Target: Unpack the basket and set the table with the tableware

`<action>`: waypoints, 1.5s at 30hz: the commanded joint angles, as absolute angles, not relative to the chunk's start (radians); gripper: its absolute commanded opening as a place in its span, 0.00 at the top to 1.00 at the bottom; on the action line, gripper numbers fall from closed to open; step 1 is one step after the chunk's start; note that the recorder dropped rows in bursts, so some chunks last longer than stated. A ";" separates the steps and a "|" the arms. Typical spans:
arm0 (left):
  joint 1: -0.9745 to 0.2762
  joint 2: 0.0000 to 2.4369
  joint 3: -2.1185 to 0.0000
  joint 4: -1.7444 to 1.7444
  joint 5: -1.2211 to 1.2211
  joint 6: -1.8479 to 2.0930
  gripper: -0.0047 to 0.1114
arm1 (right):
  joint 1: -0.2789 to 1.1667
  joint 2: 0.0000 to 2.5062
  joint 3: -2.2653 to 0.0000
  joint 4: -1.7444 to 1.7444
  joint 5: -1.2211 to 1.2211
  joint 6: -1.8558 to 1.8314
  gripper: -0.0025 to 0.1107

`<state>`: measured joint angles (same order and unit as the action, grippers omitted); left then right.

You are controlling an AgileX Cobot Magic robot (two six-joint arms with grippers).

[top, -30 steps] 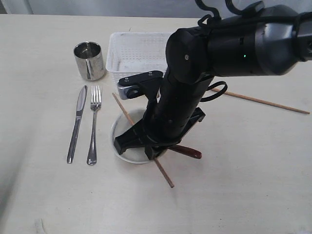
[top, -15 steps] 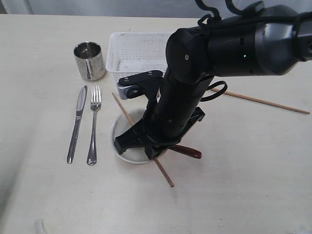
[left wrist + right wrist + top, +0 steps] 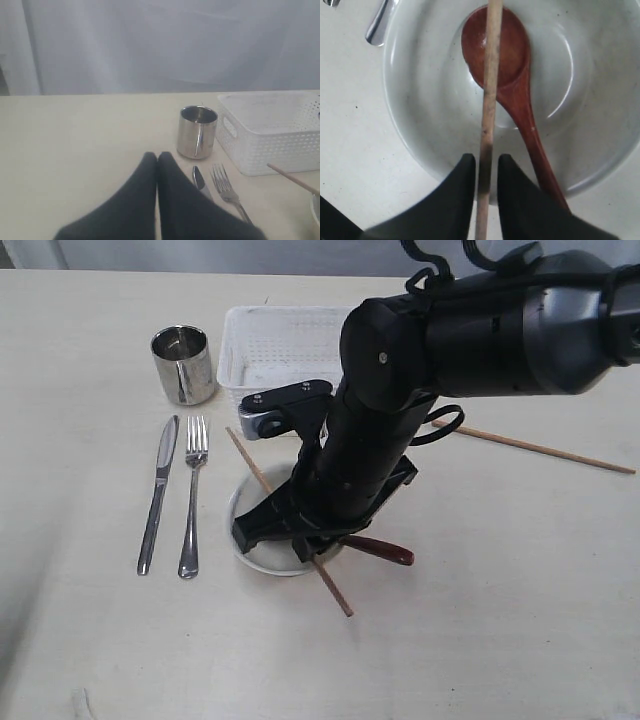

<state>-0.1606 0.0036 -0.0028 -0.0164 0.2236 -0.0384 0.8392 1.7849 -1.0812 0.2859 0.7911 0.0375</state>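
Hiding much of the bowl (image 3: 250, 495) and spoon (image 3: 388, 552), the right gripper (image 3: 485, 159) is letting go of a chopstick (image 3: 490, 75); the left gripper (image 3: 157, 156) is pressed together.

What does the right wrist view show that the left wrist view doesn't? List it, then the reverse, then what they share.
Only the right wrist view: the spoon in the bowl's hollow, and the right end effector opening around the chopstick.
Only the left wrist view: the cup, the basket and the shut left end effector.
Both: that chopstick, only its end in the left wrist view, and the table.
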 commanded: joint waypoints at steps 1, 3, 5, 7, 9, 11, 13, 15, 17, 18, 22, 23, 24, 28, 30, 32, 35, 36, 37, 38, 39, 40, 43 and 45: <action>-0.162 0.000 0.000 -0.019 0.213 -0.038 0.96 | 0.840 1.785 -1.081 0.258 0.787 0.028 0.71; -0.162 0.000 0.000 -0.019 0.213 -0.038 0.96 | 0.840 1.785 -1.081 0.258 0.787 0.028 0.70; -0.162 0.000 0.000 -0.019 0.213 -0.038 0.96 | 0.840 1.783 -1.081 0.257 0.787 0.028 0.70; -0.162 0.000 0.000 -0.019 0.213 -0.038 0.96 | 0.840 1.772 -1.081 0.257 0.787 0.028 0.70; -0.162 0.000 0.000 -0.019 0.213 -0.038 0.96 | 0.840 1.746 -1.081 0.257 0.789 0.028 0.70; -0.162 0.000 0.000 -0.019 0.213 -0.038 0.96 | 0.840 1.709 -1.093 0.248 0.809 0.028 0.70; -0.162 0.000 0.000 -0.019 0.213 -0.038 0.96 | 0.840 1.661 -1.114 0.215 0.845 0.028 0.70; -0.162 0.000 0.000 -0.019 0.213 -0.038 0.96 | 0.838 1.609 -1.139 0.149 0.882 0.056 0.70; -0.162 0.000 0.000 -0.019 0.213 -0.038 0.96 | 0.838 1.559 -1.162 0.020 0.926 0.098 0.70; -0.162 0.000 0.000 -0.019 0.213 -0.038 0.96 | 0.833 1.536 -1.169 -0.059 0.950 0.119 0.70; -0.162 0.000 0.000 -0.019 0.213 -0.038 0.96 | 0.726 1.484 -1.175 -0.259 1.032 0.132 0.70; -0.162 0.000 0.000 -0.019 0.213 -0.038 0.96 | 0.676 1.480 -1.173 -0.284 1.046 0.121 0.70; -0.162 0.000 0.000 -0.019 0.213 -0.038 0.96 | 0.632 1.480 -1.173 -0.292 1.057 0.094 0.70; -0.162 0.000 0.000 -0.019 0.213 -0.038 0.96 | 0.415 1.503 -1.173 -0.243 0.990 -0.018 0.70; -0.162 0.000 0.000 -0.019 0.213 -0.038 0.96 | 0.322 1.530 -1.173 -0.218 0.938 -0.101 0.70; -0.162 0.000 0.000 -0.019 0.213 -0.038 0.96 | 0.245 1.559 -1.173 -0.199 0.917 -0.163 0.70; -0.162 0.000 0.000 -0.019 0.213 -0.038 0.96 | 0.133 1.634 -1.173 -0.096 0.895 -0.241 0.70; -0.162 0.000 0.000 -0.019 0.213 -0.038 0.96 | 0.128 1.642 -1.173 -0.025 0.895 -0.270 0.70; -0.162 0.000 0.000 -0.019 0.213 -0.038 0.96 | 0.127 1.644 -1.173 0.080 0.875 -0.333 0.70; -0.162 0.000 0.000 -0.019 0.213 -0.038 0.96 | 0.137 1.644 -1.175 0.130 0.859 -0.353 0.70; -0.162 0.000 0.000 -0.019 0.213 -0.038 0.96 | 0.156 1.647 -1.208 0.167 0.850 -0.337 0.70; -0.162 0.000 0.000 -0.019 0.213 -0.038 0.96 | 0.162 1.650 -1.223 0.167 0.850 -0.306 0.70; -0.162 0.000 0.000 -0.019 0.213 -0.038 0.96 | 0.165 1.729 -1.425 0.163 0.942 -0.155 0.69; -0.162 0.000 0.000 -0.019 0.213 -0.038 0.96 | 0.193 1.806 -1.578 0.174 1.024 -0.155 0.69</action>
